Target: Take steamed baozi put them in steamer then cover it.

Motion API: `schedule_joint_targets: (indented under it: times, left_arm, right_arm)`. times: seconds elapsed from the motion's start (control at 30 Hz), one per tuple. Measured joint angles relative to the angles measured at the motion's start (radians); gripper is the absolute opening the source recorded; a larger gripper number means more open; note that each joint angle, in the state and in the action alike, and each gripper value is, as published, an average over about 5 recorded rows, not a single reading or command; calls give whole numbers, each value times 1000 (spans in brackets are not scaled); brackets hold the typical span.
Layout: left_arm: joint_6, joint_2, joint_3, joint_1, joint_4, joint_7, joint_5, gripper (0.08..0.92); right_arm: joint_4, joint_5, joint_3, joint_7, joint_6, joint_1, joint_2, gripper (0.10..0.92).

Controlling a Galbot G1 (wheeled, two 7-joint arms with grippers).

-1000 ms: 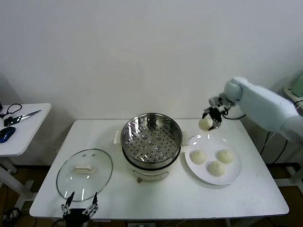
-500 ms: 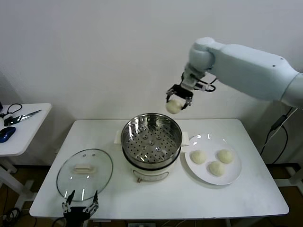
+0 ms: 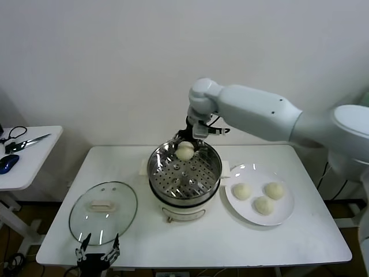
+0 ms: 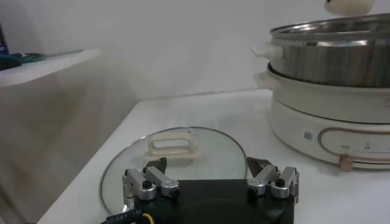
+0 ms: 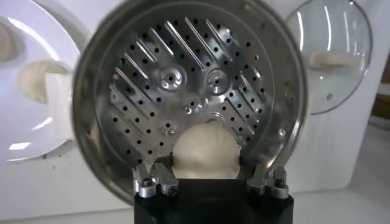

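My right gripper (image 3: 185,146) is shut on a cream-white baozi (image 3: 185,151) and holds it over the far side of the open steamer (image 3: 184,199). The right wrist view shows the baozi (image 5: 206,153) between the fingers above the bare perforated tray (image 5: 183,85). Three more baozi (image 3: 241,191) lie on the white plate (image 3: 282,216) to the right of the steamer. The glass cover (image 3: 103,212) with its cream handle lies flat on the table at the front left. My left gripper (image 3: 97,251) hangs open at the table's front edge, just before the cover (image 4: 183,159).
A white side table (image 3: 26,164) stands at the far left with scissors and a blue mouse on it. The white wall rises right behind the work table (image 3: 190,242).
My right arm has swung left from above the plate, carrying the baozi, and has come down over the steamer. The left arm has not moved.
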Motion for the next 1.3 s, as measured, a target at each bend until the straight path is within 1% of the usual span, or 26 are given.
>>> schedule_joint_targets:
  times: [0.27, 0.63, 0.83, 0.9, 1.0, 1.1, 1.2, 1.3]
  left_arm:
    - [-4, 0, 1, -1, 5, -2, 0, 823]
    - [-6, 0, -1, -4, 7, -5, -4, 823]
    - [-6, 0, -2, -5, 7, -10, -5, 823]
    - [-6, -1, -1, -4, 5, -12, -5, 823]
    - [-5, -3, 0, -2, 1, -13, -4, 823]
    - [-4, -5, 1, 2, -5, -13, -3, 823]
    - [-1, -7, 3, 3, -11, -13, 0, 823]
    - [2, -9, 4, 4, -16, -13, 2, 823]
  right_arm:
    - [-114, -99, 61, 18, 48, -75, 48, 721]
    - [-226, -174, 110, 34, 80, -136, 93, 723]
    - [-262, -191, 127, 47, 86, -144, 110, 807]
    - [-265, -186, 127, 47, 86, -141, 110, 818]
    - [-256, -150, 118, 36, 86, -123, 101, 822]
    - [-234, -72, 89, 7, 86, -83, 81, 823]
    - [-210, 43, 44, -28, 79, -24, 55, 823]
    - [-188, 195, -22, -68, 48, 52, 20, 823]
